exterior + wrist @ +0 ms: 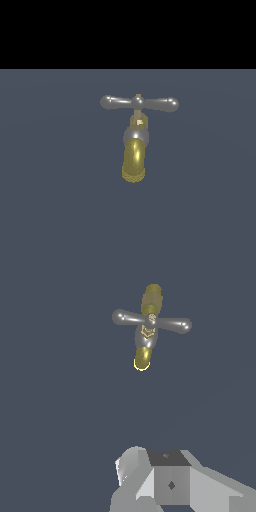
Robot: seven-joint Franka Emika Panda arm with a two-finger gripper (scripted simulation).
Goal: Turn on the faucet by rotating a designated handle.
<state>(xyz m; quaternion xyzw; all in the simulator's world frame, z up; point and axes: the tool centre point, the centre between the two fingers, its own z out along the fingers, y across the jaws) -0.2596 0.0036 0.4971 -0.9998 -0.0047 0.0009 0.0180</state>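
The faucet (135,150) stood just above the centre of the exterior frame on the grey floor (50,200), its handle (139,103) lying level across the top (arms pointing toward either side of the frame). The gripper (160,481) sat well apart from it; whether spread or pressed together, I could not tell.

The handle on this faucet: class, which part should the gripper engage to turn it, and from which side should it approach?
Best bet: one arm of the handle near its rounded knob, far from the centre stem for leverage. Come from above, where nothing blocks the crossbar; the spout hangs below. The gripper is well clear of the faucet.
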